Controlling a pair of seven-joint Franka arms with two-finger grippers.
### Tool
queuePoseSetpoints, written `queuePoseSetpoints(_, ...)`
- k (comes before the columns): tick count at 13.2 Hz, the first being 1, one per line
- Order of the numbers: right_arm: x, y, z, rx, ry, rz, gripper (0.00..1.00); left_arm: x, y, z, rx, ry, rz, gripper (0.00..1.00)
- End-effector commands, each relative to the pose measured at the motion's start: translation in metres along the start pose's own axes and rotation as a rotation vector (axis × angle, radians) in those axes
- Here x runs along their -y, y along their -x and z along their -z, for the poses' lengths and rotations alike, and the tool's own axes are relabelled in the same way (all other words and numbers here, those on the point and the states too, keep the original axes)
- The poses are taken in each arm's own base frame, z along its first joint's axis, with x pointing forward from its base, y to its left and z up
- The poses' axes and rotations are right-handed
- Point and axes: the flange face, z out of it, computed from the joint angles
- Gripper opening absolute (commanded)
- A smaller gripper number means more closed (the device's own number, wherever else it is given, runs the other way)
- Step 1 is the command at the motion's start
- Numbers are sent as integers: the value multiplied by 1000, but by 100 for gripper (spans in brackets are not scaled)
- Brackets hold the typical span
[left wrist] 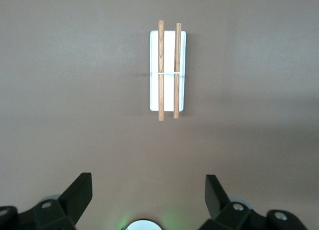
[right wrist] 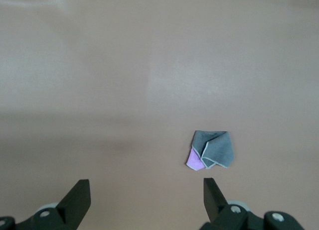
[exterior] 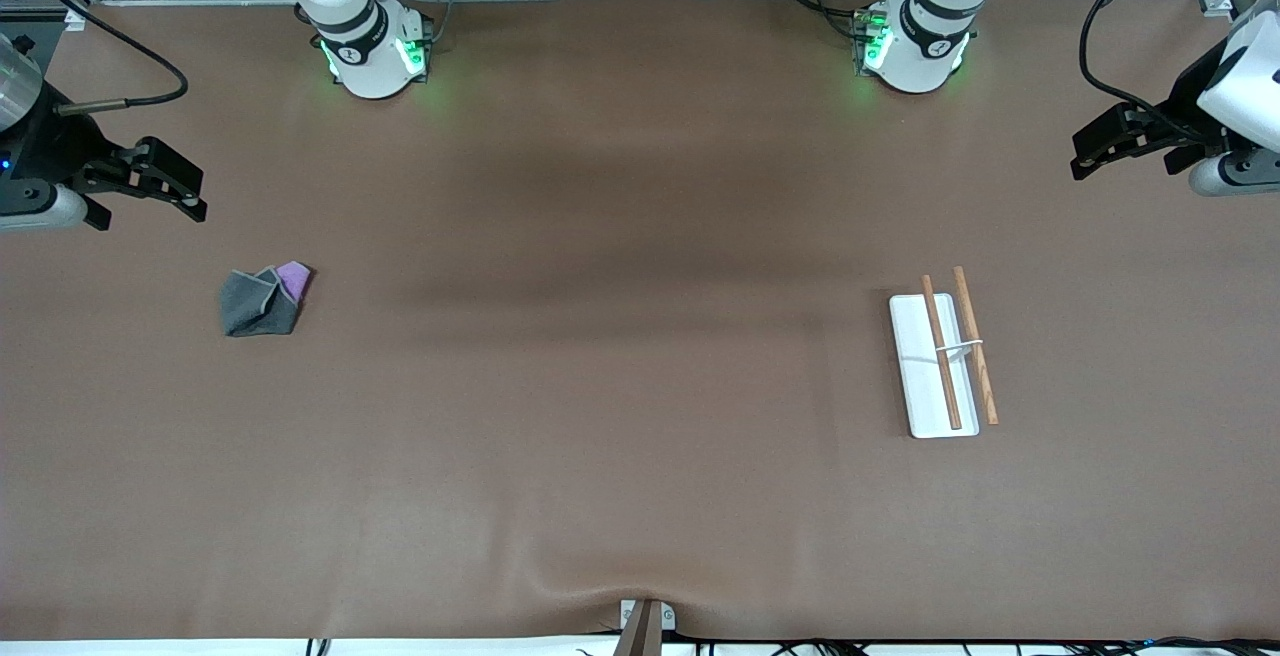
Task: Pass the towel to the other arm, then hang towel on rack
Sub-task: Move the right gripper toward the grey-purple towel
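Observation:
The towel (exterior: 262,300) lies crumpled on the table toward the right arm's end, mostly dark grey with a purple corner showing. It also shows in the right wrist view (right wrist: 212,149). My right gripper (exterior: 188,192) hangs open and empty above the table at that end, apart from the towel. The rack (exterior: 940,356) has a white base with two brown rods and stands toward the left arm's end; it also shows in the left wrist view (left wrist: 168,70). My left gripper (exterior: 1086,156) hangs open and empty above the table at that end, apart from the rack.
A brown mat (exterior: 620,386) covers the whole table. The two arm bases (exterior: 375,51) (exterior: 915,46) stand along the edge farthest from the front camera. A small metal clamp (exterior: 645,621) sits at the middle of the nearest edge.

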Motion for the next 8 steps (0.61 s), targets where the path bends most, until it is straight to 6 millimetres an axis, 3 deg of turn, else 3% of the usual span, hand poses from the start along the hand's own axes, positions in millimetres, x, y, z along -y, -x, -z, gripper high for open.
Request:
queuePoseSetpoints(1, -1, -2, 3, 4, 10, -13, 100, 1, 3, 4, 4, 5, -12, 100)
queuePoseSetpoints(8, -3, -3, 2, 5, 10, -16, 100, 3, 3, 7, 4, 10, -8, 100)
